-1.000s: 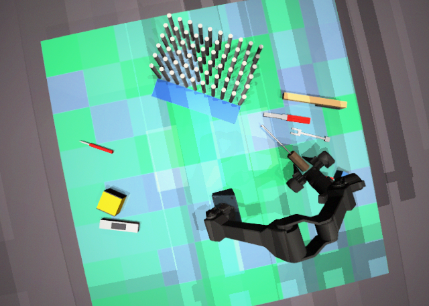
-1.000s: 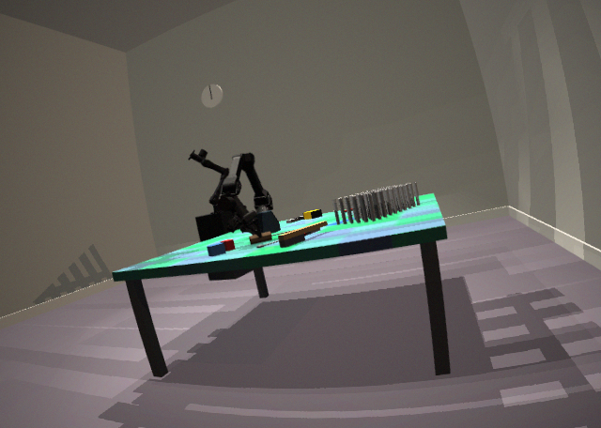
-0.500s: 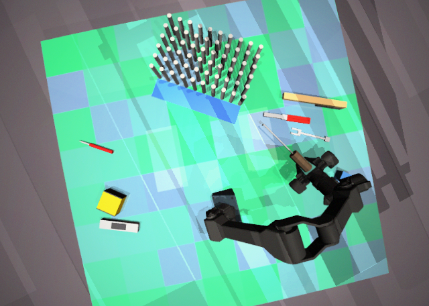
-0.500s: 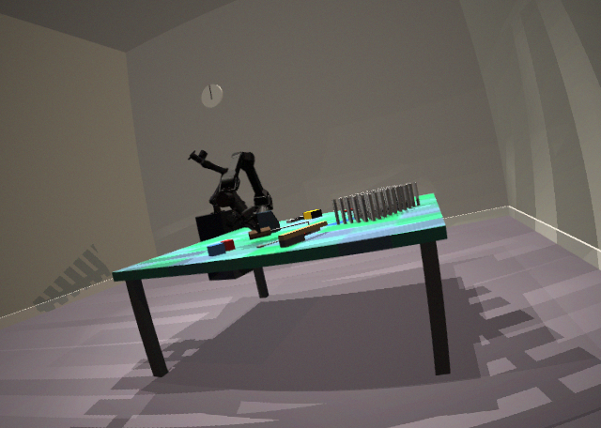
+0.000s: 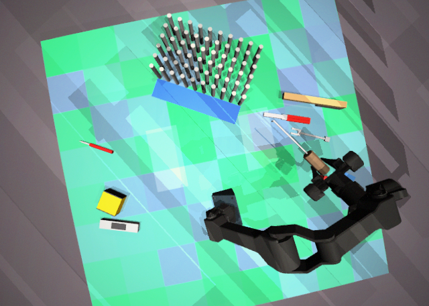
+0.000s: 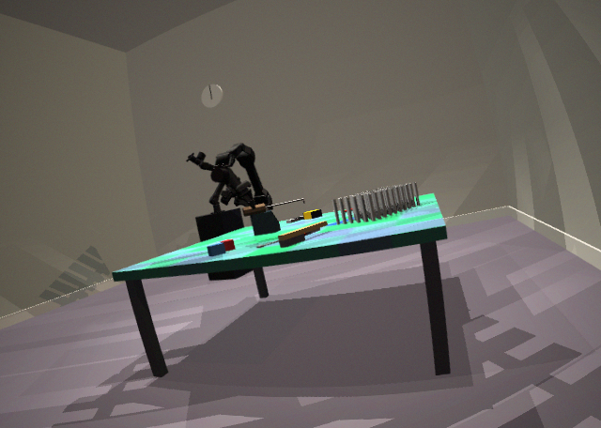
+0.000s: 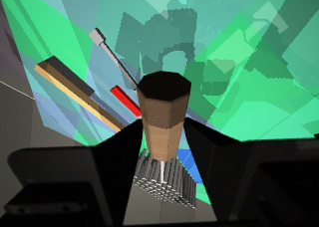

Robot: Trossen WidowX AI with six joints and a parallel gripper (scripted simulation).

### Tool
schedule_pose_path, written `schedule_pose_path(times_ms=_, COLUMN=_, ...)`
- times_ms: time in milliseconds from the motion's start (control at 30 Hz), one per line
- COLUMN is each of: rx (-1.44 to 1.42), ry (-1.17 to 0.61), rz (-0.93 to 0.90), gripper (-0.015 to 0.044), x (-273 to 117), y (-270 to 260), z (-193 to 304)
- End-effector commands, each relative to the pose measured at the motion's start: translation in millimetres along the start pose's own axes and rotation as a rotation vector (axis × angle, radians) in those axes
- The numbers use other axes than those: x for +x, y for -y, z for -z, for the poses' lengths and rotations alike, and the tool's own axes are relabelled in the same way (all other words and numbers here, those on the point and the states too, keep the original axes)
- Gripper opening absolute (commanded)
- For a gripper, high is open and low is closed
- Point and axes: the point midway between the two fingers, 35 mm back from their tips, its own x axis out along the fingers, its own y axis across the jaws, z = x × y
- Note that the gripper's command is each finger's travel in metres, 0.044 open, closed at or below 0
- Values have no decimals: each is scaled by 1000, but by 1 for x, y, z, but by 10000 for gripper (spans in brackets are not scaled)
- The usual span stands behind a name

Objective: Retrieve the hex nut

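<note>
My gripper (image 5: pixel 319 166) (image 7: pixel 162 121) is shut on the brown wooden handle of the hook tool (image 5: pixel 312 158) (image 6: pixel 254 209) (image 7: pixel 165 105). The tool is held above the table's right side. Its thin metal shaft points toward the spacer field, with a short downturned tip showing in the exterior view. The standing metal spacers (image 5: pixel 202 49) (image 6: pixel 376 205) (image 7: pixel 174 187) are upright in a dense block at the back. The blue taped strip (image 5: pixel 197 101) (image 7: pixel 189 162) lies along their front. I cannot make out the nut with certainty among the spacers.
A wooden bar (image 5: pixel 313 100) (image 6: pixel 303 233), a red-handled tool (image 5: pixel 297 118) and a grey forked tool (image 5: pixel 312 135) lie right of the strip. A blue block (image 6: pixel 216 249) and red block (image 6: pixel 227 244) are near the arm. A yellow block (image 5: pixel 110 202), white box (image 5: pixel 129 226) and red pen-like tool (image 5: pixel 100 147) lie left.
</note>
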Motion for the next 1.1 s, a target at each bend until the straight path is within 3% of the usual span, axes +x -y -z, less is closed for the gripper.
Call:
schedule_pose_path(times_ms=0, rx=-1, ry=5, rz=0, gripper=0, x=-24, y=-5, z=11)
schedule_pose_path(times_ms=333, rx=-16, ry=9, rz=7, gripper=0, x=-46, y=-8, z=26)
schedule_pose_path(times_ms=1067, rx=-747, ry=119, rz=93, gripper=0, x=-46, y=-12, z=107)
